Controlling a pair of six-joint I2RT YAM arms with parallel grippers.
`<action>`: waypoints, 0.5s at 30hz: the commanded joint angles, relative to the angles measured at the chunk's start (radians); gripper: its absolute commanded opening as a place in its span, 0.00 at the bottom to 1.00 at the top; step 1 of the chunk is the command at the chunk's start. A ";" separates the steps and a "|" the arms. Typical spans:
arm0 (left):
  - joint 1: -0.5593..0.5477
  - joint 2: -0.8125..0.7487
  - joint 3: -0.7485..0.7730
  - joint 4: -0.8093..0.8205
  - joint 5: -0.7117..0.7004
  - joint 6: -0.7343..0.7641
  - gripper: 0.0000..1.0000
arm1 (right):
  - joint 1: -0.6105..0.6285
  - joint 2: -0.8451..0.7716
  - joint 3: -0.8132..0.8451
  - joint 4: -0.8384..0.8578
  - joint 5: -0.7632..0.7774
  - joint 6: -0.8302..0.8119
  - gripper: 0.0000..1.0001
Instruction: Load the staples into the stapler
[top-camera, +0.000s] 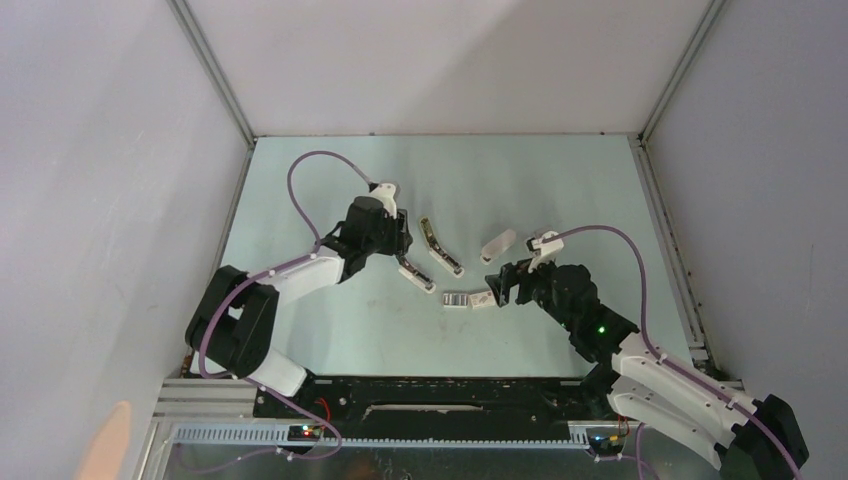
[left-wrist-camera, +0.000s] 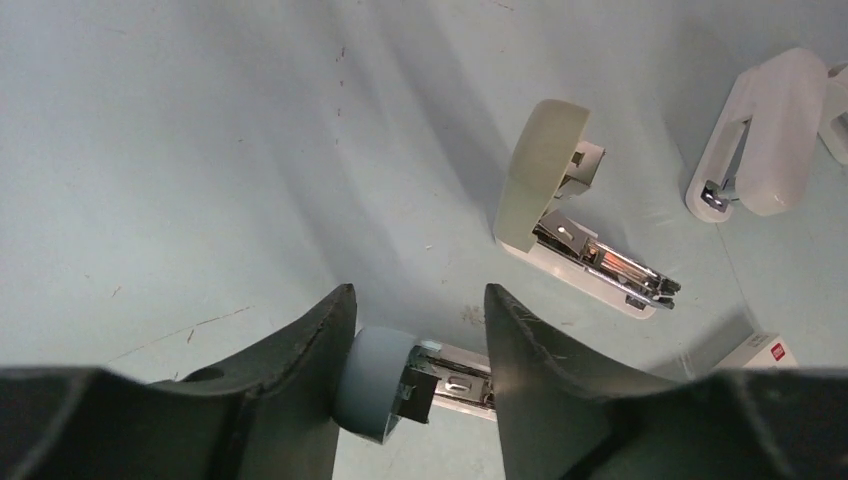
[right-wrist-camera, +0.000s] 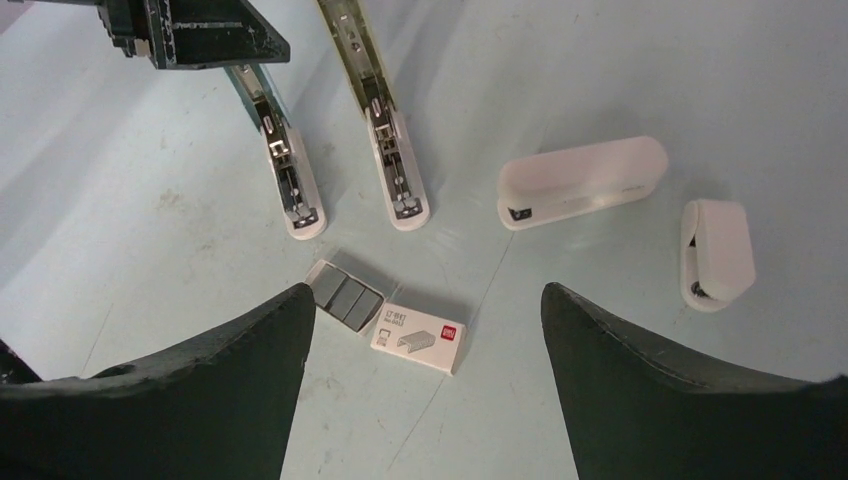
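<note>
Left gripper fingers are open around the grey rear end of the opened stapler, seen close up in left wrist view; its front is cut off there. Only right wrist view shows the staples clearly: grey striped block flat on the table, touching a white box, near the stapler's front tip. Right gripper hangs above, fingers spread wide & empty. Top view: staples are tiny, but the stripes show.

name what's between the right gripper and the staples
The small white box lies between the right gripper and the staples, seen in the top view.
</note>
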 joint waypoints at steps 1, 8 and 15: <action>-0.005 -0.030 0.011 0.044 -0.004 0.004 0.57 | -0.025 -0.020 0.044 -0.071 -0.060 0.035 0.87; -0.005 -0.113 -0.034 0.064 -0.073 -0.020 0.73 | -0.079 -0.082 0.109 -0.285 -0.097 0.168 0.97; -0.005 -0.301 -0.063 -0.031 -0.196 -0.110 0.88 | -0.078 -0.098 0.148 -0.438 -0.097 0.303 0.99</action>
